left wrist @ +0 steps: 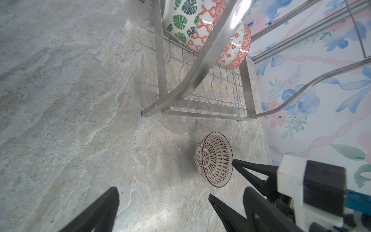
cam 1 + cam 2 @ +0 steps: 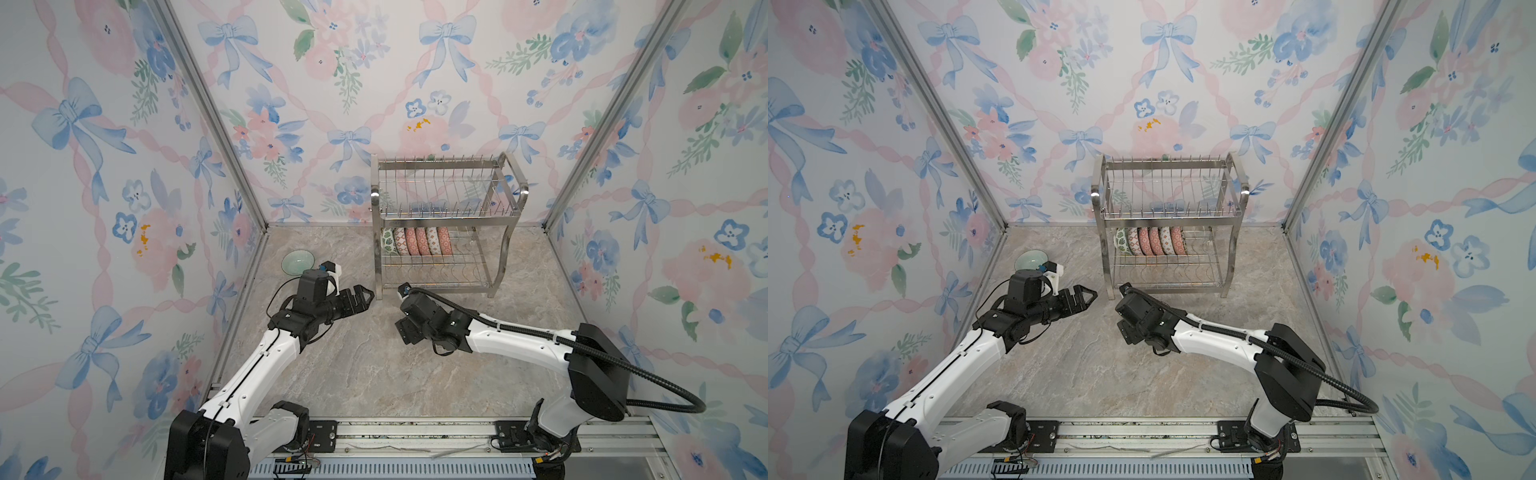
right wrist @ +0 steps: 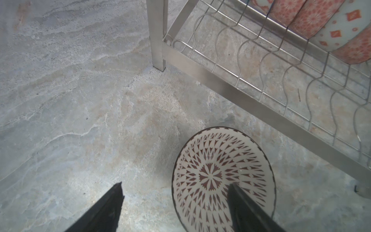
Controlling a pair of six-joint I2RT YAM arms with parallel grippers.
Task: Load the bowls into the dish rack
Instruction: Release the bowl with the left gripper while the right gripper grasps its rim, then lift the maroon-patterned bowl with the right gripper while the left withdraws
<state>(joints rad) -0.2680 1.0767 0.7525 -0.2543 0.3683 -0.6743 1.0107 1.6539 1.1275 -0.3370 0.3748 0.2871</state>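
Note:
A brown-patterned bowl [image 3: 208, 160] stands upright on the stone table by the dish rack's [image 2: 449, 166] front left leg [image 3: 158, 50]; both top views hide it under my right wrist. My right gripper [image 3: 174, 186] is open, one finger [image 1: 247, 170] above the bowl and the other out over bare table. My left gripper [image 1: 162, 193] [image 2: 368, 296] is open and empty, just short of that bowl [image 1: 213, 158]. Several patterned bowls [image 2: 415, 241] [image 2: 1150, 241] stand on edge in the rack [image 2: 1167, 164]. A pale green bowl [image 2: 297, 262] [image 2: 1027, 262] sits at the back left.
The rack's upper shelf [image 3: 261, 66] holds nothing where it shows. Floral walls close in the back and both sides. A metal rail [image 2: 415, 432] with both arm bases runs along the front edge.

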